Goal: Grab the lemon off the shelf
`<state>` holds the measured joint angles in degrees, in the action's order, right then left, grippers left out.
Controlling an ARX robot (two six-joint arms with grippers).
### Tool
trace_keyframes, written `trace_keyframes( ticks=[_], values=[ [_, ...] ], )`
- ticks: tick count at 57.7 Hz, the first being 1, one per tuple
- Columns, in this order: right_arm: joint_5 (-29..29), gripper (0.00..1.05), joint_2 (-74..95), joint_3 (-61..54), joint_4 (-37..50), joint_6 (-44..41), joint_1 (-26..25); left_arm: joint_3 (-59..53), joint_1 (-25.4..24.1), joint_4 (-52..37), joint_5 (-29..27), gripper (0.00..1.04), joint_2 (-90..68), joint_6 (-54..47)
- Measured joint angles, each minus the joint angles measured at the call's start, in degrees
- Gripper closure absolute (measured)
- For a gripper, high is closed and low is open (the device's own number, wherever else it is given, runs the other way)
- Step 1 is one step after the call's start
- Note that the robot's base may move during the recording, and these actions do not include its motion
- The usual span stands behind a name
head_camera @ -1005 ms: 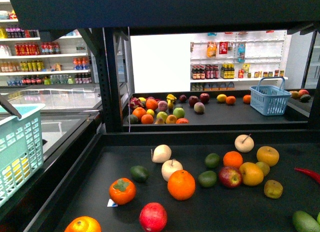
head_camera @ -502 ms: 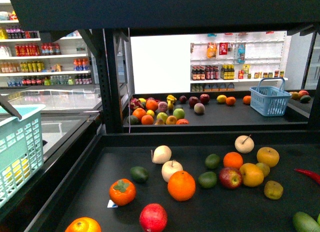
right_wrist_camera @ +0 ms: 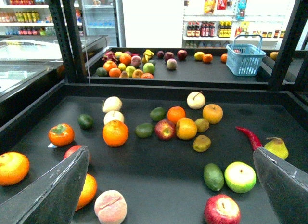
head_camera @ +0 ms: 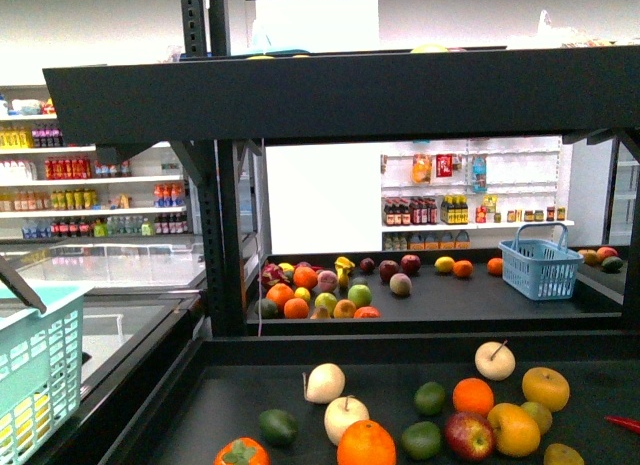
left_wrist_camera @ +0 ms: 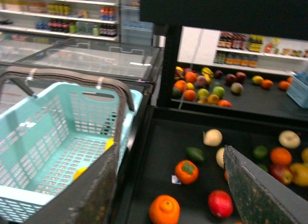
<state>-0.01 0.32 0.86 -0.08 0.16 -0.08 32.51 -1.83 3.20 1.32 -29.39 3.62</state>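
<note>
The left end effector (left_wrist_camera: 169, 151) is spread wide, its two dark fingers (left_wrist_camera: 98, 195) well apart with nothing between them. It hangs over the edge of the near deck. A teal basket (left_wrist_camera: 57, 132) sits just beside it at about 9 o'clock, with a few yellow pieces in the bottom, too blurred to name.

The right end effector (right_wrist_camera: 169, 151) is also fully spread and empty. It hangs above the near deck of the shelf (head_camera: 330, 100). Loose fruit lies on that deck: a large orange (right_wrist_camera: 115, 133), a red apple (right_wrist_camera: 165, 129), a green apple (right_wrist_camera: 240, 177) and a red chilli (right_wrist_camera: 249, 138) among others.

The lemon (head_camera: 444, 265), as far as can be told, is the bright yellow oval fruit on the far deck. In the front view it lies at about 3 o'clock from the middle of the picture, just beside a small orange fruit (head_camera: 463, 268). A blue basket (head_camera: 540, 268) stands at 3 o'clock of that pair. Neither end effector is near the lemon.

A mixed heap of fruit (head_camera: 315, 293) fills the far deck's other end, at 9 o'clock of the lemon. White store shelves of bottles (head_camera: 95, 200) stand beyond.
</note>
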Motion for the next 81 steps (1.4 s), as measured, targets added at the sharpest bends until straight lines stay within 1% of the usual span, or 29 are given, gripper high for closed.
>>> trace_keyframes(
  ticks=[3, 5, 8, 11, 13, 16, 18, 38, 67, 79, 80, 81],
  values=[
    [0.00, 0.02, 0.00, 0.00, 0.00, 0.00, 0.00, -6.34, 1.40, 3.13, -0.74, 0.55, 7.96, -1.73],
    [0.02, 0.02, 0.00, 0.00, 0.00, 0.00, 0.00, -8.85, 1.44, 3.23, -1.27, 0.60, 10.86, -2.03],
    [0.00, 0.02, 0.00, 0.00, 0.00, 0.00, 0.00, -12.68, 1.53, 2.43, -1.31, 0.71, 15.02, -2.36],
    [-0.04, 0.02, -0.02, 0.00, 0.00, 0.00, 0.00, -15.26, 1.62, 1.55, -1.31, 0.82, 17.11, -2.54],
    [-0.09, 0.02, -0.04, 0.00, 0.00, 0.00, 0.00, -16.33, 1.62, 1.20, -1.31, 0.87, 17.70, -2.60],
    [-0.09, 0.02, -0.04, 0.00, 0.00, 0.00, 0.00, -18.51, 1.64, 0.57, -1.31, 1.00, 18.73, -2.75],
    [-0.09, 0.02, -0.04, 0.00, 0.00, 0.00, 0.00, -19.30, 1.64, 0.33, -1.27, 1.02, 19.19, -2.64],
    [-0.02, 0.02, -0.04, 0.00, 0.00, 0.00, 0.00, -26.08, 1.64, -1.88, -1.29, 1.02, 23.89, -2.97],
    [-0.02, 0.02, -0.04, 0.00, 0.00, 0.00, 0.00, -31.61, 1.66, -2.91, -1.29, 1.02, 28.79, -2.99],
    [-0.02, 0.02, -0.04, 0.00, 0.00, 0.00, 0.00, -31.74, 1.66, -2.89, -1.31, 1.02, 29.09, -2.99],
    [-0.02, 0.02, -0.04, 0.00, 0.00, 0.00, 0.00, -31.74, 1.66, -2.89, -1.31, 1.01, 29.09, -2.97],
    [-0.02, 0.02, -0.04, 0.00, 0.00, 0.00, 0.00, -31.74, 1.66, -2.89, -1.31, 0.98, 29.09, -2.99]
  ],
)
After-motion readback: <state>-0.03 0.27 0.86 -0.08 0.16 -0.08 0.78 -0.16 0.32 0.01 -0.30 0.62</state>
